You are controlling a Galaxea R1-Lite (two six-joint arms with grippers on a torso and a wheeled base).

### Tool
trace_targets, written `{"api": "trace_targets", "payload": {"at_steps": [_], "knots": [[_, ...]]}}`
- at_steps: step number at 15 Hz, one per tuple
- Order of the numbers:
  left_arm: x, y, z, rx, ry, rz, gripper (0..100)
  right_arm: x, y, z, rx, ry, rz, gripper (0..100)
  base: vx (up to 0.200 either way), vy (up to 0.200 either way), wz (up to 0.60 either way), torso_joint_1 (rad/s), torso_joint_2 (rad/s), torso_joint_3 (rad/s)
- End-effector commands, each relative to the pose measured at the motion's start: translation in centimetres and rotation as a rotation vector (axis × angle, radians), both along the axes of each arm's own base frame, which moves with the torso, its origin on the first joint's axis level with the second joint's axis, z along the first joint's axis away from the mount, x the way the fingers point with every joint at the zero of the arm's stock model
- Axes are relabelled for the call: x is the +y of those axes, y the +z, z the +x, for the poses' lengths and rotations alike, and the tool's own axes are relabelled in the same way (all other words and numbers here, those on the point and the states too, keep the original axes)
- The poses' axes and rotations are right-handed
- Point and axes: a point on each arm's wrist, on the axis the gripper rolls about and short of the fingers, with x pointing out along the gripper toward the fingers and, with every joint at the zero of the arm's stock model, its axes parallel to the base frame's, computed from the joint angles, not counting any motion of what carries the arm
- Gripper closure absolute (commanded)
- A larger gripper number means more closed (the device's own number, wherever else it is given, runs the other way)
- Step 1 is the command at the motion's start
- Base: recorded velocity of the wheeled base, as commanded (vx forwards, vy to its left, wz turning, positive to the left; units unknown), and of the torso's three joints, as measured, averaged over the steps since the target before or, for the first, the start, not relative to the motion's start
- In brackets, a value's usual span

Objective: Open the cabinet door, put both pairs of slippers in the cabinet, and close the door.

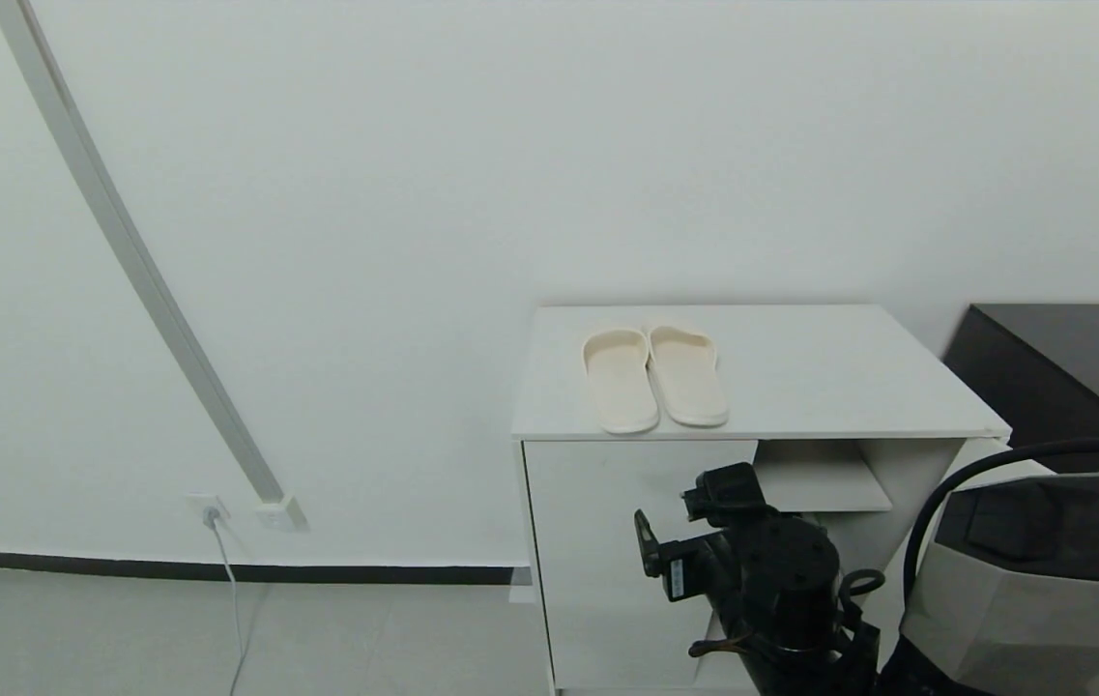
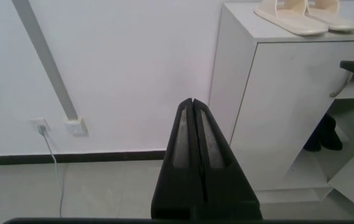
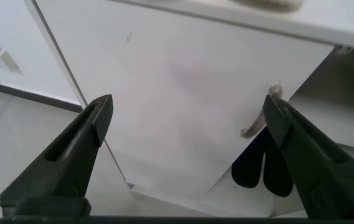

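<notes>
1. Slippers: the beige pair [image 1: 655, 377] lies side by side on the cabinet [image 1: 829, 377] top, right of centre in the head view, near the top's front edge and not overhanging it. A dark pair [image 3: 260, 165] stands inside, low in the open right half, under the shelf [image 1: 815, 478].
2. Done, as I judge it: the cabinet's right half is open and one pair is in.
3. Left: the beige pair has to go in, and then the cabinet has to be closed. The left door [image 3: 164, 137] is flush and shut, with its handle [image 3: 260, 121] at the edge next to the opening.
4. The right gripper [image 3: 188, 106] sits in front of that door at about handle height. Its fingers are spread wide and hold nothing.
5. The left gripper [image 2: 192, 109] is farther back and left of the cabinet. Its fingers are pressed together and empty.
6. Edges to watch: the top's front lip, the shelf's front edge and the handle all stand close to the right arm's likely path up to the beige pair.
7. Room: there is bare floor [image 1: 124, 628] on the left. A cable [image 1: 230, 599] hangs from a wall socket at lower left, well apart from the cabinet. A dark unit [image 1: 1052, 367] stands near the cabinet at the right edge of the frame and narrows that side.
</notes>
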Motion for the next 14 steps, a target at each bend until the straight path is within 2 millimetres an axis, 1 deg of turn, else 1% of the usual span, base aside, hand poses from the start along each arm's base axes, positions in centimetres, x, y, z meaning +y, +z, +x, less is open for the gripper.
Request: {"api": "trace_targets", "payload": {"at_steps": [1, 2, 5, 7, 8, 10, 11, 13, 14], "knots": [[0.0, 0.0, 0.0, 0.001, 0.0, 0.0, 100, -0.1, 0.1, 0.3, -0.005, -0.004, 0.006, 0, 0.0, 0.0, 0.0, 0.188, -0.43, -0.242], [0.0, 0.0, 0.0, 0.001, 0.001, 0.0, 100, -0.2, 0.2, 0.4, -0.006, 0.011, 0.006, 0, 0.0, 0.0, 0.0, 0.183, -0.41, -0.227], [0.0, 0.0, 0.0, 0.001, 0.001, -0.002, 100, -0.3, -0.7, 0.2, 0.009, 0.039, -0.025, 0, 0.0, 0.0, 0.0, 0.181, -0.38, -0.209], [0.0, 0.0, 0.0, 0.001, 0.001, -0.002, 100, -0.2, -1.0, 0.4, -0.011, 0.04, -0.031, 0, 0.0, 0.0, 0.0, 0.054, -0.13, -0.061], [0.0, 0.0, 0.0, 0.001, 0.001, -0.002, 100, -0.2, -0.8, 0.8, -0.027, 0.035, -0.025, 0, 0.0, 0.0, 0.0, 0.0, 0.0, 0.0], [0.0, 0.0, 0.0, 0.001, 0.001, -0.002, 100, 0.3, 1.1, 2.8, -0.06, 0.009, 0.007, 0, 0.0, 0.0, 0.0, 0.0, 0.0, 0.0], [0.0, 0.0, 0.0, 0.001, 0.001, -0.002, 100, 0.5, 2.1, 3.4, -0.048, 0.001, 0.006, 0, 0.0, 0.0, 0.0, 0.0, 0.0, 0.0], [0.0, 0.0, 0.0, 0.001, 0.003, -0.002, 100, 0.9, 5.0, 5.1, -0.033, -0.024, 0.02, 0, 0.0, 0.0, 0.0, 0.0, 0.0, 0.0], [0.0, 0.0, 0.0, 0.001, 0.003, 0.0, 100, 1.2, 5.8, 5.7, -0.017, -0.03, 0.019, 0, 0.0, 0.0, 0.0, 0.0, 0.0, 0.0]]}}
